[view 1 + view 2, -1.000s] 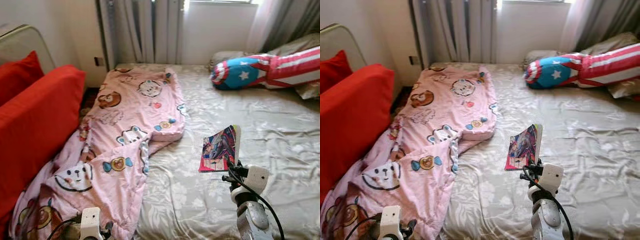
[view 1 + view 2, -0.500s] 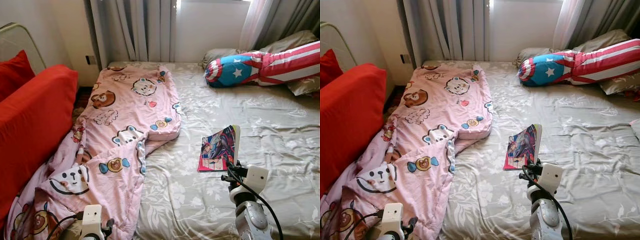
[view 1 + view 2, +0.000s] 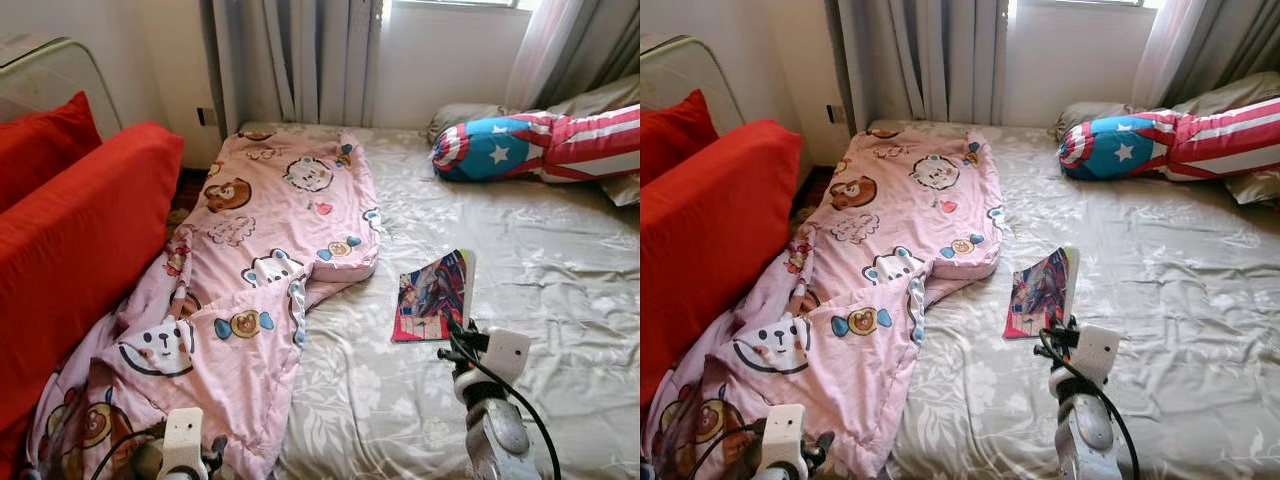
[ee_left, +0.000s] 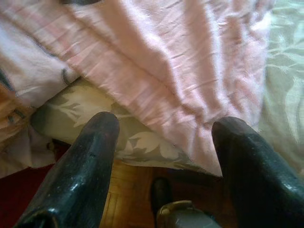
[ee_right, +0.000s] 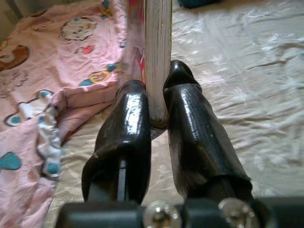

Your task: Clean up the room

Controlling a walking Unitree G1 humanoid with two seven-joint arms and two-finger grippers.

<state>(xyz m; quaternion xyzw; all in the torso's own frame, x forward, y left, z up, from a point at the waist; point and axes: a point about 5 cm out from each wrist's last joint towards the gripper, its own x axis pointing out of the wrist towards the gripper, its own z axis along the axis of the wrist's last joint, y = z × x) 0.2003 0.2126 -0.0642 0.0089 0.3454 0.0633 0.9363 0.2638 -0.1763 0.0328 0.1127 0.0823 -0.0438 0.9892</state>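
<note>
A colourful comic book [image 3: 433, 298] is held up over the grey floral bed sheet [image 3: 560, 270], near the bed's front. My right gripper [image 5: 157, 97] is shut on the book's lower edge [image 5: 156, 57]; the right arm [image 3: 487, 400] rises from below it. A pink cartoon blanket [image 3: 250, 270] lies crumpled along the bed's left side and hangs over the front corner. My left gripper [image 4: 164, 137] is open and low at that corner, with the blanket's hem [image 4: 190, 71] just beyond its fingertips and wood floor below.
A red sofa [image 3: 70, 240] with a red cushion stands along the bed's left side. A star-and-stripe bolster [image 3: 530, 145] and grey pillows lie at the back right. Curtains [image 3: 300, 60] and a window wall close the far side.
The view has swung a little to the left. The book stays gripped in my right gripper, and the left arm stays low at the bed corner.
</note>
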